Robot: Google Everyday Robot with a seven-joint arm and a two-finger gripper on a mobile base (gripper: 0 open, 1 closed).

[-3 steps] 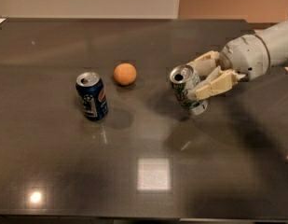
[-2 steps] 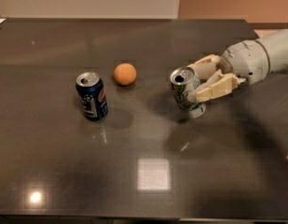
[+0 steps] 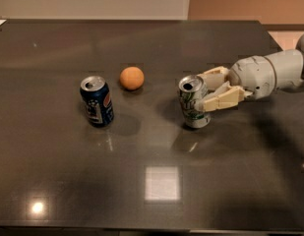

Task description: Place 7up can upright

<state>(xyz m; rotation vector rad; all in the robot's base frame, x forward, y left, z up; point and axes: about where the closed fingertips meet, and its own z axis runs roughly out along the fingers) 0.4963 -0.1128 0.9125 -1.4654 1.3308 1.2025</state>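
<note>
Nearly done: the 7up can [image 3: 192, 103] stands upright on the counter [image 3: 68, 181].
My pincer [image 3: 209, 89], reaching in from the right, pinches it on both sides; I judge only release and retreat remain. Blue can [image 3: 97, 102] stands well apart, orange [image 3: 132, 77] farther back.

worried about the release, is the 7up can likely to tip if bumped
The 7up can stands on its base on the glossy table with the gripper close beside it; tall and narrow, it would probably tip if bumped. Its top looks opened, so likely light. Tipped, it may roll.
</note>
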